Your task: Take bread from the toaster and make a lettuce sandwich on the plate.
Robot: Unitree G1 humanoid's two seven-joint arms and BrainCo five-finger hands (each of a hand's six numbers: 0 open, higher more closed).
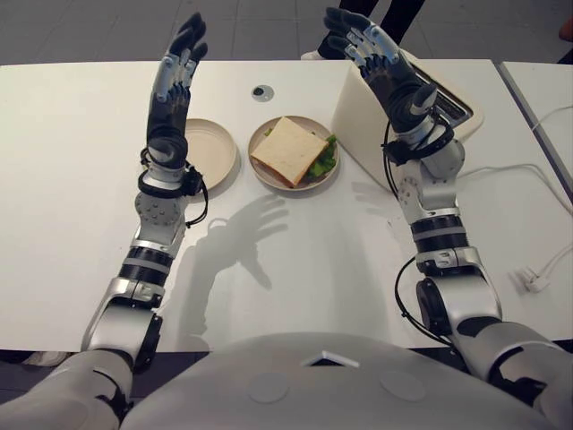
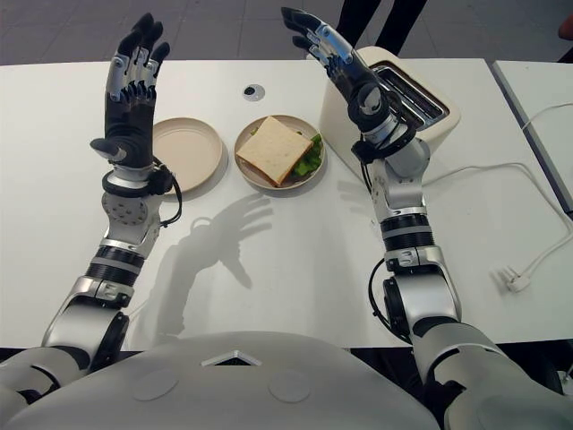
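A slice of bread [image 1: 289, 150] lies on green lettuce [image 1: 326, 162] on a beige plate [image 1: 261, 136] at the table's middle. To its right stands the cream toaster [image 1: 358, 116], its slots partly hidden behind my right arm. My left hand [image 1: 175, 81] is raised above the table, left of the plate, fingers spread and holding nothing. My right hand [image 1: 372, 58] is raised in front of the toaster, fingers extended, holding nothing.
A second, bare beige plate [image 1: 215, 148] sits left of the sandwich plate, partly behind my left wrist. A small round fitting [image 1: 262, 91] is set in the table behind the plates. The toaster's white cable and plug [image 1: 534, 279] trail along the right side.
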